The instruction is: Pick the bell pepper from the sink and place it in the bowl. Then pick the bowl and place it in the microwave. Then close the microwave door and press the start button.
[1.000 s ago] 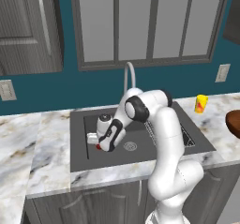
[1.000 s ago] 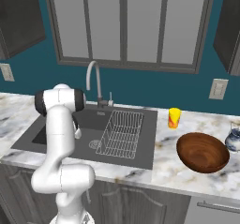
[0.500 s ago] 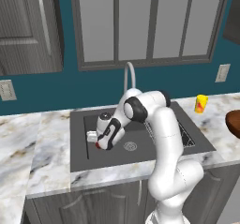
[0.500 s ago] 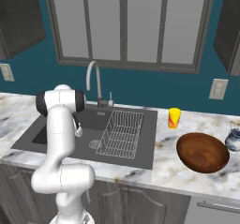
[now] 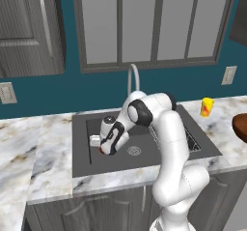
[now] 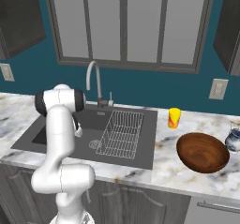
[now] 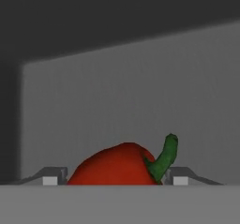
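Teal wall (image 6: 140,85), grey-framed window (image 6: 126,26), marble counter (image 6: 187,176), dark cabinets (image 5: 29,29)

arm: bent low | fingers (image 7: 54,176): apart (tips level)

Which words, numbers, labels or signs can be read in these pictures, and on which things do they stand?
None can be read.
Small yellow object on the counter: a red patch, too small to tell whether it is print.
Bell pepper, bowl, sink and wall outlet: no writing shows.
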